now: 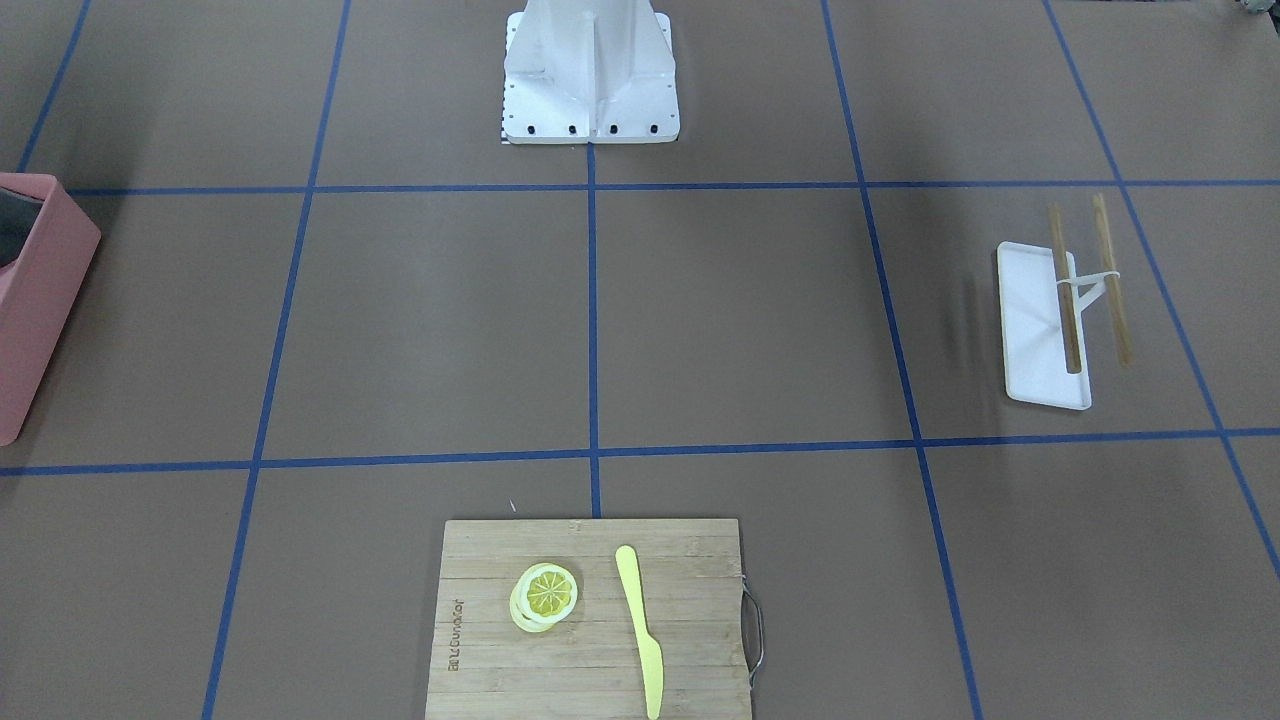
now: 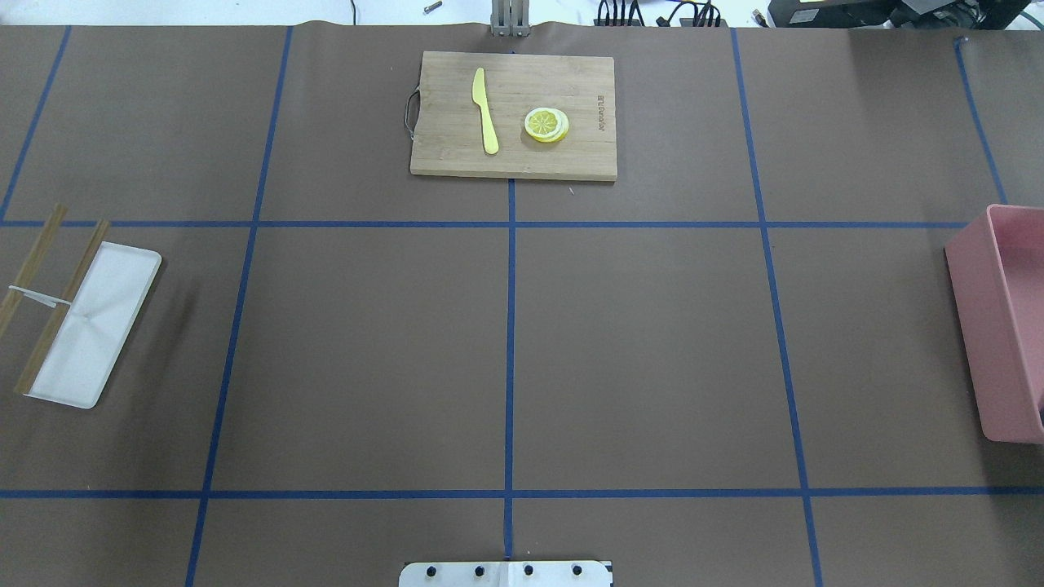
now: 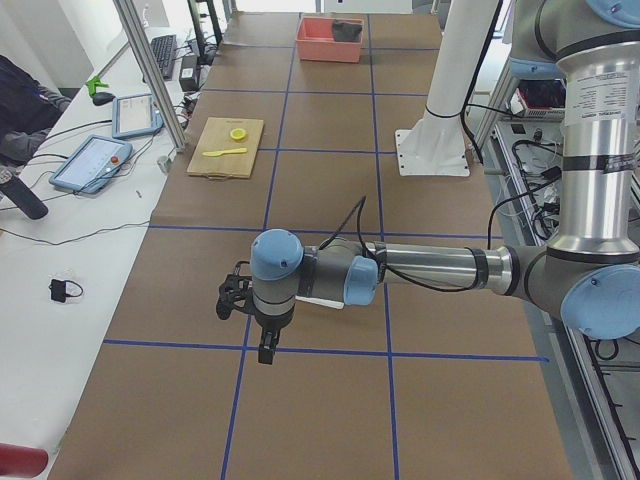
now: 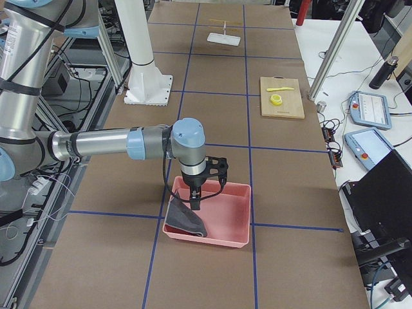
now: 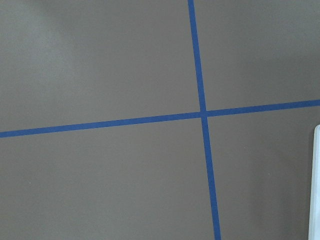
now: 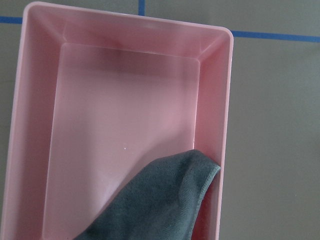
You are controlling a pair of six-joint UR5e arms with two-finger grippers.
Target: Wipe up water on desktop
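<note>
Bench (image 2: 652,359), a flat brown top crossed by blue tape lines, fills the overhead view. On it at 12 o'clock lies a wooden cutting board (image 2: 522,159) with a yellow knife (image 2: 484,110) and, just beside it, lemon slices (image 2: 546,125). At 9 o'clock a white tray (image 2: 106,326) lies on the bench, with two wooden sticks (image 2: 65,297) along its outer side. At 3 o'clock stands a pink bin (image 2: 1003,326), and a grey cloth (image 6: 165,205) lies bunched in one corner of it.

The left claw (image 3: 265,352) hangs pointing down over the 9 o'clock end of the bench, near the tray. Its wrist camera looks down on a tape crossing, with the tray's edge at the side. The right claw (image 4: 195,203) hangs pointing down over the pink bin, near the cloth. Each claw shows in one side view only, so I cannot tell whether either is apart or together.
</note>
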